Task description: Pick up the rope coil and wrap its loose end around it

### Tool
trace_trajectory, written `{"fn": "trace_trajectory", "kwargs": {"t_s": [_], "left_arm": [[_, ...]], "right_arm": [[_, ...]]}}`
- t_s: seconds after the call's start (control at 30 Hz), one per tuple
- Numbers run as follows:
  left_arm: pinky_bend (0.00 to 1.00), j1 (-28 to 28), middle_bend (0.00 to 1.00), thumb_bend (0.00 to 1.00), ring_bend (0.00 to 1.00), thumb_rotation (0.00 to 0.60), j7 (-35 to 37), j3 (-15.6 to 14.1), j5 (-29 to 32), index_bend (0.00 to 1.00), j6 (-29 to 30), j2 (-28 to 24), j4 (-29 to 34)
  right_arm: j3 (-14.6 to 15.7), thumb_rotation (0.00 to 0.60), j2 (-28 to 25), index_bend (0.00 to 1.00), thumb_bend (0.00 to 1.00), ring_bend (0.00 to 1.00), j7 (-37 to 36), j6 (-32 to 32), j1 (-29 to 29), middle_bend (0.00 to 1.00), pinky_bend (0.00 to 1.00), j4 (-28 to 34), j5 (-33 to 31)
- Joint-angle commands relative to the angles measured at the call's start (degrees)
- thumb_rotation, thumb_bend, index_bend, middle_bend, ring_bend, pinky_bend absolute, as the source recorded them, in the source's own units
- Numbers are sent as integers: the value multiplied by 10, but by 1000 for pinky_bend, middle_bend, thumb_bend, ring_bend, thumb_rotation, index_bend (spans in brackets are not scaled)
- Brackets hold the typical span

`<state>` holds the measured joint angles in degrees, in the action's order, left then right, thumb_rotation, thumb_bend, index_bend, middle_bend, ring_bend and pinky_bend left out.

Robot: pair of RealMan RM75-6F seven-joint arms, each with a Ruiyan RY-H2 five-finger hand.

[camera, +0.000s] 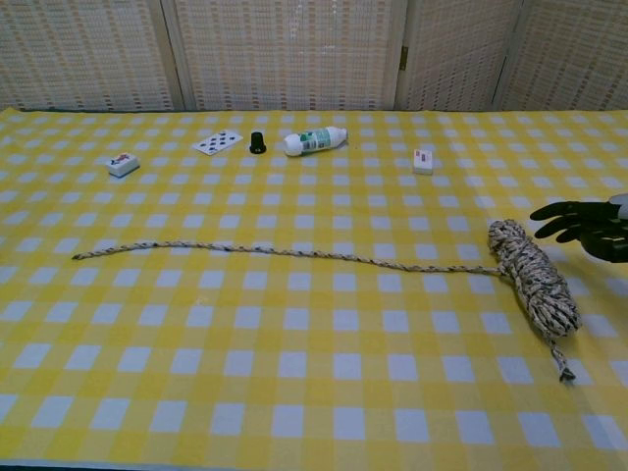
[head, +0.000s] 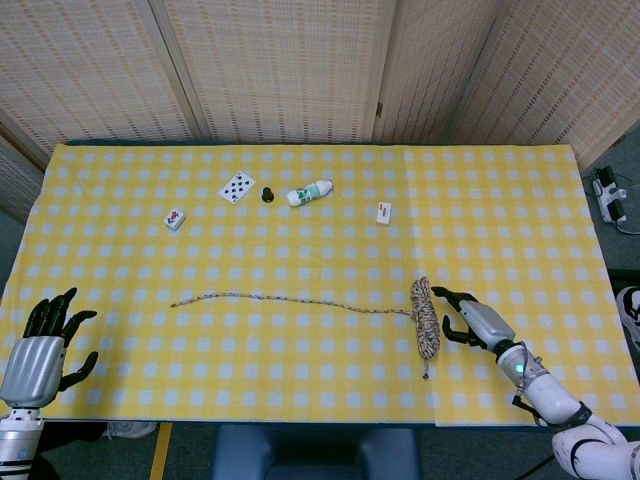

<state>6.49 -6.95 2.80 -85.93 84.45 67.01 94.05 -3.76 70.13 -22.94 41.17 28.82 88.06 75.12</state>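
Note:
The rope coil (head: pixel 426 318) (camera: pixel 535 276) is a speckled bundle lying on the yellow checked cloth at the right. Its loose end (head: pixel 280 298) (camera: pixel 265 251) trails in a long line to the left across the cloth. My right hand (head: pixel 472 321) (camera: pixel 587 226) hovers just right of the coil with fingers spread, its dark fingertips close to the coil's upper part and holding nothing. Over the table's front left corner, my left hand (head: pixel 45 345) is open with fingers apart; the chest view does not show it.
At the back of the table lie a playing card (head: pixel 237 186), a small black cap (head: pixel 267 194), a white bottle on its side (head: pixel 309 193), a small tile (head: pixel 175 218) and a white block (head: pixel 384 212). The table's front edge (head: pixel 300 418) runs just below the coil.

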Motion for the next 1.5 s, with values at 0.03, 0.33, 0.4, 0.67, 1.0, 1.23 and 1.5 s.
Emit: {"fn": "trace_trajectory", "kwargs": {"t_s": [0.03,0.33,0.4,0.67,1.0,1.23,1.5], "left_arm": [[0,1,47,359,34,600,0,0,0,295,-1,0,0],[0,-1,46,359,34,600,8,-1,2,295,0,2,-7],[0,-2,46,359,34,600,11,-2,3,295,0,2,-9],[0,-7,47,359,34,600,27,-3,4,295,6,1,-21],[0,-7,46,358,34,600,40,-7,-7,295,9,5,-23],[0,-8,46,358,35,600,43,-8,-11,295,11,2,-22],[0,-10,46,358,35,600,43,-9,-8,296,11,2,-22]], "right_arm": [[-6,285,19,0,776,96,18,-20,19,139,14,-9,-11],[-19,286,59,0,776,96,69,-43,70,142,14,25,2],[-16,285,63,0,776,97,80,-46,77,142,14,36,5],[-2,342,34,0,775,112,144,21,56,149,18,75,18],[19,522,8,0,252,65,379,125,18,0,19,106,-58],[21,600,49,0,235,44,445,138,22,0,22,73,-91],[11,600,102,59,235,188,402,144,23,128,137,9,-63]]}}
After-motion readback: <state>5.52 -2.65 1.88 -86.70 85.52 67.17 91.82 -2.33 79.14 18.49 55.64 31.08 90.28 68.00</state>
